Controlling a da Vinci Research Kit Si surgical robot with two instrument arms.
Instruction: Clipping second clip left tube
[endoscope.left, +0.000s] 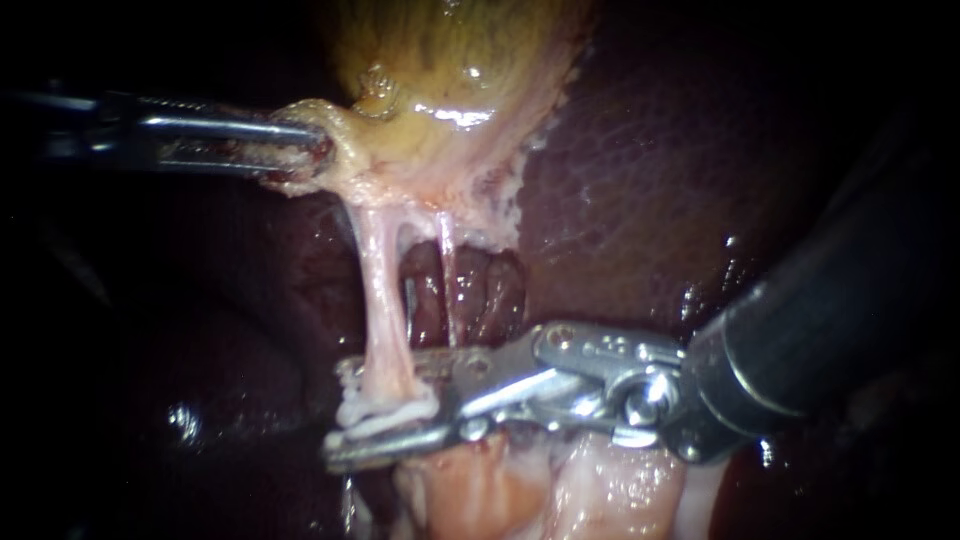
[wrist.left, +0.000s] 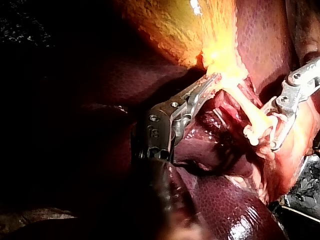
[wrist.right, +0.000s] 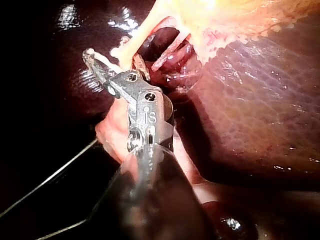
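Observation:
The yellowish gallbladder hangs at the top of the endoscope view. My left instrument comes in from the left, its jaws shut on the gallbladder's pale lower edge. The left tube runs down from there as a stretched pink strand. A thinner right tube lies beside it. My right instrument reaches in from the right with open jaws straddling the left tube's lower end. A white clip lies across the tube there, between the jaws.
Dark red liver surrounds the tubes and fills the right side. Pale pink tissue bulges below the right instrument's jaws. A thin wire crosses the dark area beside the right instrument's shaft.

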